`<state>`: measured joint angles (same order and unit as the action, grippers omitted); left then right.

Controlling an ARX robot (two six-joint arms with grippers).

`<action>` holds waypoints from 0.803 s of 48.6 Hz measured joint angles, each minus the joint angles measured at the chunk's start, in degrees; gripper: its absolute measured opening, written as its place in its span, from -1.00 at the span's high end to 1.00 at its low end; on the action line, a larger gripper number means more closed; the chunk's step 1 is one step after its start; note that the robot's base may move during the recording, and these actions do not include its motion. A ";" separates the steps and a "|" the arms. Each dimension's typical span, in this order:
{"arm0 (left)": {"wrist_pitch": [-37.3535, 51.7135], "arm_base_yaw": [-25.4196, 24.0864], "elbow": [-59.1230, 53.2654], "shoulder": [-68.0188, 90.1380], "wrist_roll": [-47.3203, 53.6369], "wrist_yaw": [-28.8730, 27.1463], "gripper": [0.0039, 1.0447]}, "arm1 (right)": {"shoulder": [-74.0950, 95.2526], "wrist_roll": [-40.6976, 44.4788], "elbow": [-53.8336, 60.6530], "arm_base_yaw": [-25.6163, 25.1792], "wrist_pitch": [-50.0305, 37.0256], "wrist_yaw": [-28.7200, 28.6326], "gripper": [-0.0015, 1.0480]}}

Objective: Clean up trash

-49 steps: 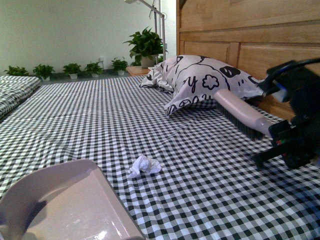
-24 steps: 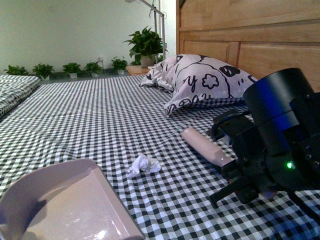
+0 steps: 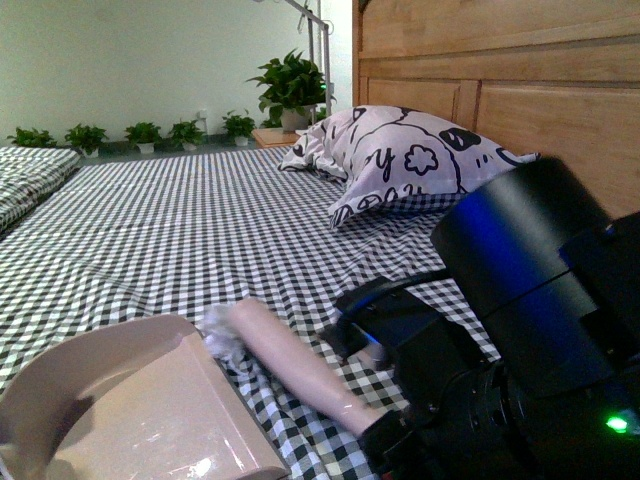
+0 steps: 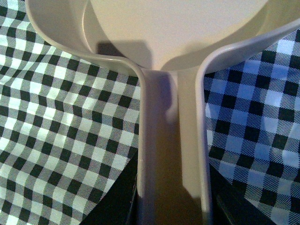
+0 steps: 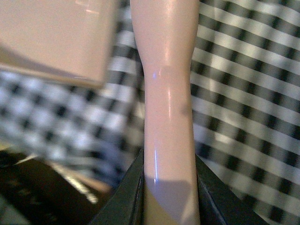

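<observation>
The trash (image 3: 217, 333), a small white tissue wad, lies on the checked sheet against the front lip of the pale pink dustpan (image 3: 130, 410). The brush (image 3: 290, 365) half hides it. In the left wrist view my left gripper (image 4: 171, 206) is shut on the handle of the dustpan (image 4: 173, 28). My right gripper (image 3: 368, 425) is shut on the brush's pink handle, as the right wrist view also shows: gripper (image 5: 168, 187), brush (image 5: 166, 93), a corner of the dustpan (image 5: 56, 37). The bristles are hidden.
A black-and-white patterned pillow (image 3: 400, 160) leans on the wooden headboard (image 3: 500, 80) at the back right. Potted plants (image 3: 290, 90) line the far wall. My bulky black right arm (image 3: 530, 340) fills the lower right of the front view.
My right arm has swung the brush from the right, near the pillow, leftward across the sheet to the dustpan's lip. The trash has slid left to the pan's edge. The dustpan has stayed put.
</observation>
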<state>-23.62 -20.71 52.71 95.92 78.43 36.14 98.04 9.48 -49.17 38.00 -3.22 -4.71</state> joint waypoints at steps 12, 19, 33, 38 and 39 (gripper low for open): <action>0.00 0.00 0.00 0.00 0.00 0.00 0.50 | -13.03 0.28 1.60 3.45 7.82 -16.55 0.60; 0.00 0.00 0.00 0.00 0.00 0.00 0.50 | -18.73 0.48 1.68 0.76 8.90 -17.99 0.60; 0.00 0.00 0.00 0.00 0.00 0.00 0.50 | -17.64 1.09 3.82 -10.14 2.64 -8.35 0.60; 0.00 0.00 0.00 0.00 0.00 0.00 0.50 | -16.74 0.61 4.87 -17.64 -1.68 -6.38 0.60; 0.00 0.00 0.00 0.00 0.00 0.00 0.50 | -16.74 0.61 4.92 -18.27 -1.88 -6.36 0.60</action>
<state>-23.62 -20.71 52.71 95.92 78.43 36.14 81.30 10.09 -44.25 19.73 -5.10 -11.07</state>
